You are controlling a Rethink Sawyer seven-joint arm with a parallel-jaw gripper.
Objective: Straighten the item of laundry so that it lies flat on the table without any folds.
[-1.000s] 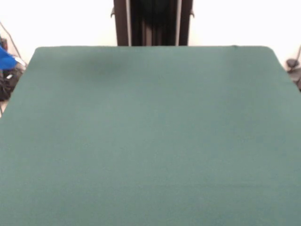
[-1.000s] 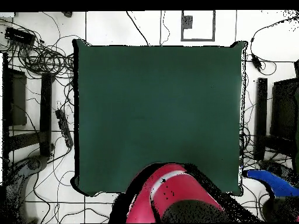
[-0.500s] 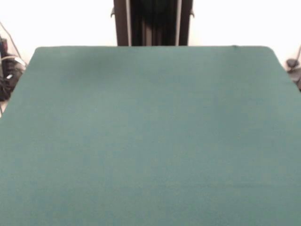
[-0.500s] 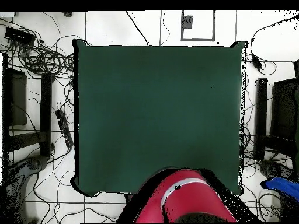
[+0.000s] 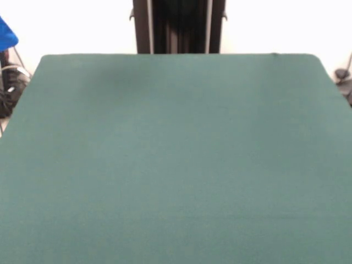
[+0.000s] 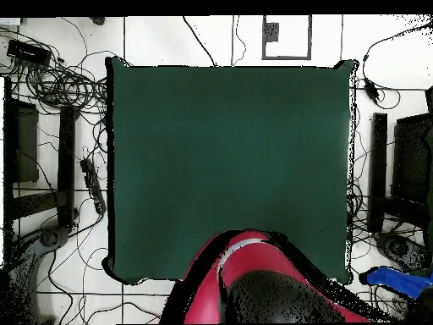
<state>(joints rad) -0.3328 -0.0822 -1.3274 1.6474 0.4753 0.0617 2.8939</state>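
From my station the surface (image 5: pixel 176 165) is bare, and the only blue I find is a scrap of cloth (image 6: pixel 397 279) off its corner beside the arm (image 6: pixel 254 283), seen again at the front view's edge (image 5: pixel 6 34); I take it for the shirt, though no print shows. My concern is that it lands bunched or hanging over that corner, being cut off and possibly held by someone unseen. The hand is hidden, so I cannot tell its opening or hold.

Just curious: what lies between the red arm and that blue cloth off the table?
Overhead view: only the table's corner and a strip of white floor separate arm and blue cloth.
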